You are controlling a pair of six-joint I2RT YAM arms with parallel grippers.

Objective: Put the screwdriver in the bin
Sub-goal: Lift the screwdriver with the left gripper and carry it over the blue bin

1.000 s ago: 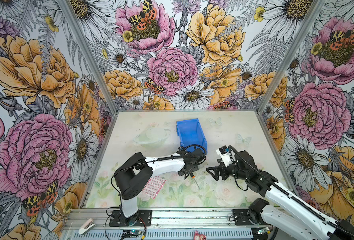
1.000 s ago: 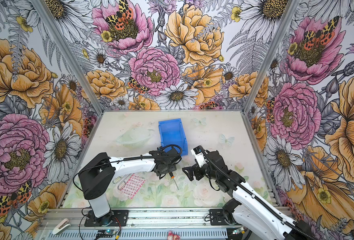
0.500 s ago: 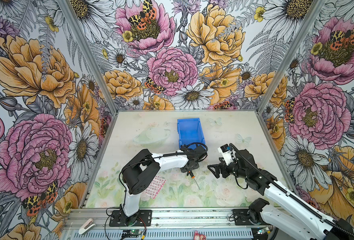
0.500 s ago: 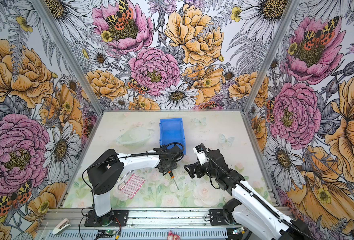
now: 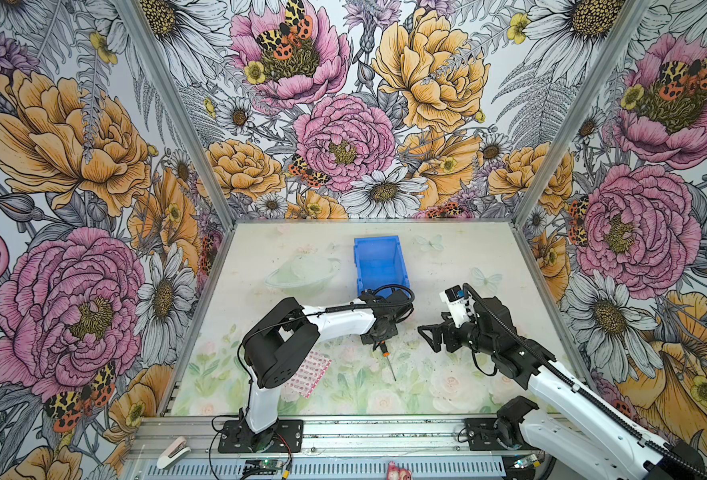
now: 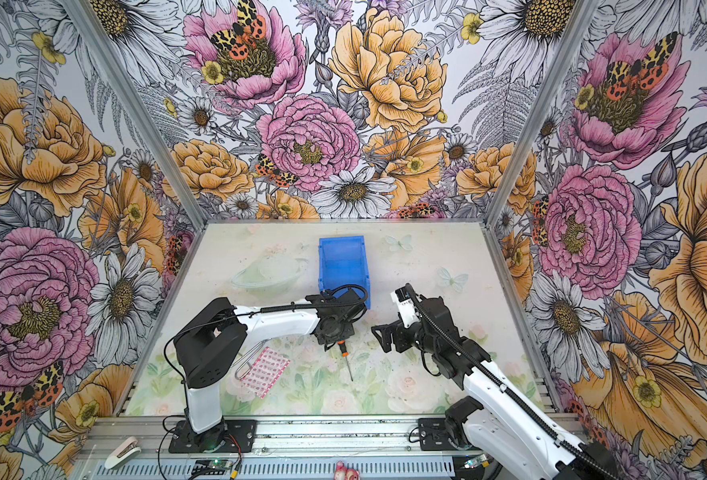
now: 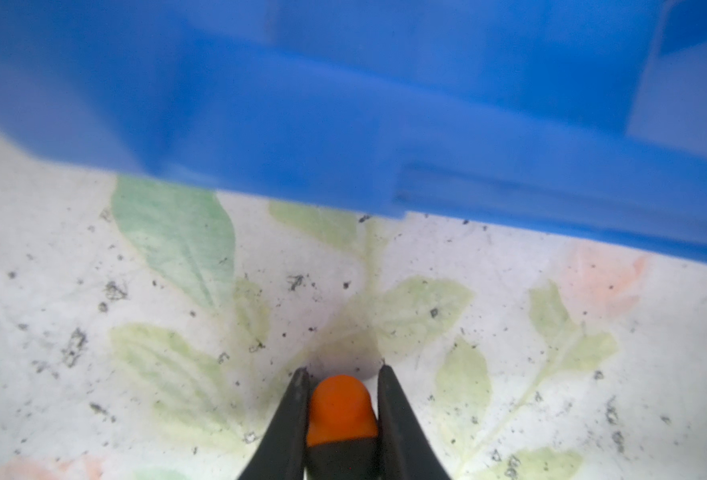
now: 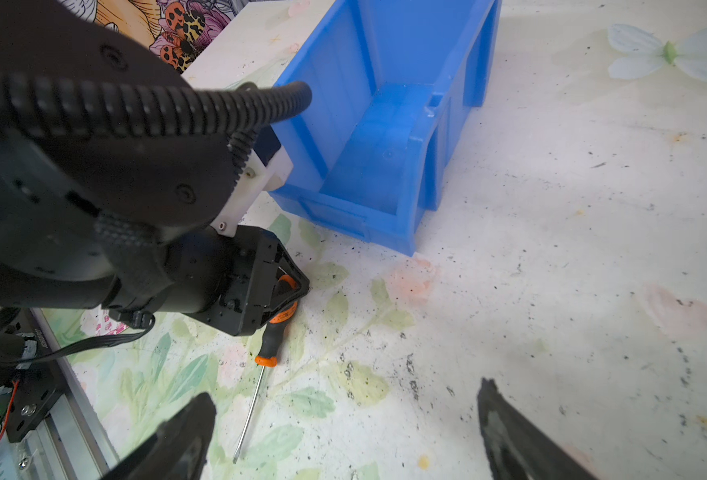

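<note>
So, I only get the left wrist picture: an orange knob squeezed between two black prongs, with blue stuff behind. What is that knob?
Observer: The butt of a small screwdriver. Its thin silver shaft trails behind, down on the table.
Operator: And the blue stuff?
Observer: An open-topped bin just ahead, with nothing visible inside.
Operator: Is the other arm doing anything?
Observer: The right end effector hovers off to the side, jaws wide open and empty.

readable text: none | labels: none legible | brands, numbers, signs: none legible
</note>
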